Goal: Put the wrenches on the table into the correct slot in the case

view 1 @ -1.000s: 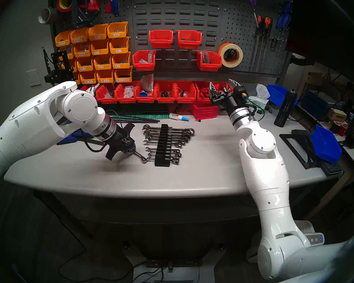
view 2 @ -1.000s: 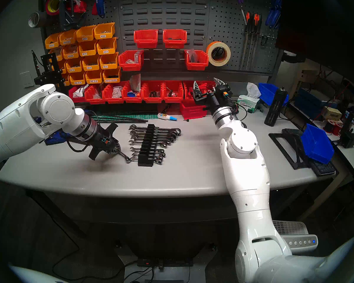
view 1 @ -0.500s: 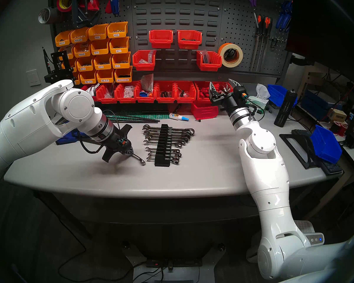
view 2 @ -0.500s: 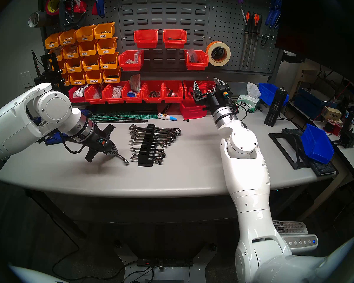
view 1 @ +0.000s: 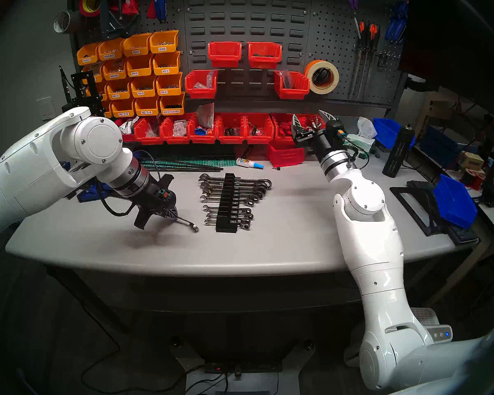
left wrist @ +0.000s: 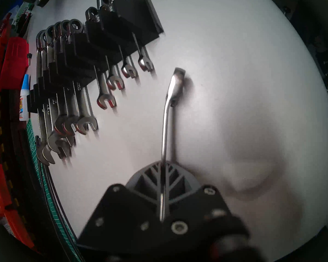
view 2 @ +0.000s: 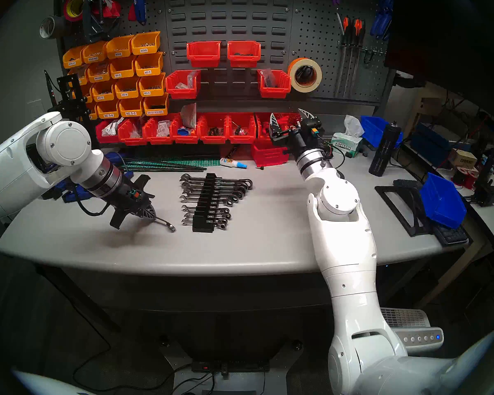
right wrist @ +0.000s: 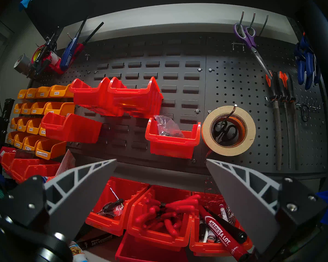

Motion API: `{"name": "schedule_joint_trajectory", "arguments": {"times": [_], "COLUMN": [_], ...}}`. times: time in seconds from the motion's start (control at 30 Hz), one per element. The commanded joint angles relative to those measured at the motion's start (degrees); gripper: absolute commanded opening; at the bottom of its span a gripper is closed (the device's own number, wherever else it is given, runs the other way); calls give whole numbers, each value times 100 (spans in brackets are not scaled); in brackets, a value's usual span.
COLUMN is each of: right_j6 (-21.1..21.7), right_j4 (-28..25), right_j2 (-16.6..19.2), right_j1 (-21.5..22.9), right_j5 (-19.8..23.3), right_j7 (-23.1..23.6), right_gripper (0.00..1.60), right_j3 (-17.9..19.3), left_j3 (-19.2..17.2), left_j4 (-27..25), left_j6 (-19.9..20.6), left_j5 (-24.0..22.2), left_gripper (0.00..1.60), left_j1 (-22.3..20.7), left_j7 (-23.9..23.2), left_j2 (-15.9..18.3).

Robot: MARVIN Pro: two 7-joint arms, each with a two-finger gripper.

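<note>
- Chrome caught the light on the slim wrench (view 1: 187,222) gripped by the left hand (view 1: 174,215), whose fingers (left wrist: 175,177) were pressed together on one end of the shaft.
- Its free ring end (left wrist: 178,74) slanted down toward the grey counter (view 1: 283,243); whether the tip touched the surface or hung just above it was hard to tell.
- Just to the right of that wrench stood the black case (view 1: 228,203), stepped in height, with white size labels along its top.
- Other wrenches (view 1: 208,197) sat in its slots, open jaws to the left, ring ends to the right.
- One slot about midway along looked unfilled.
- At the far right of the counter, the right hand (right wrist: 161,172) was raised toward the red bins (right wrist: 159,214), its fingers spread wide and holding nothing.
</note>
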Motion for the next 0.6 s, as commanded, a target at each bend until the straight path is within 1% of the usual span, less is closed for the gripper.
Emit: {"name": "schedule_joint_trajectory", "arguments": {"times": [0.0, 0.23, 0.37, 0.47, 0.57], "right_j6": [-38, -39, -39, -39, -39], "right_j4": [-185, -183, -183, -183, -183], "right_j2": [-6, -6, -6, -6, -5], "right_j1": [169, 169, 169, 169, 169], "right_j5": [0, 0, 0, 1, 1], "right_j7": [8, 8, 8, 8, 8], "right_gripper": [160, 160, 160, 160, 160], "right_j3": [-9, -9, -9, -9, -9], "left_j3": [-257, -371, -433, -479, -501], "left_j4": [83, 142, 167, 253, 303], "left_j6": [131, 266, 339, 450, 511], "left_j5": [-163, -290, -346, -429, -418], "left_gripper": [0, 0, 0, 0, 0], "left_j1": [-238, -357, -372, -410, -456], "left_j7": [1, -146, -100, -159, -194], "left_j2": [-8, -142, -228, -329, -406]}}
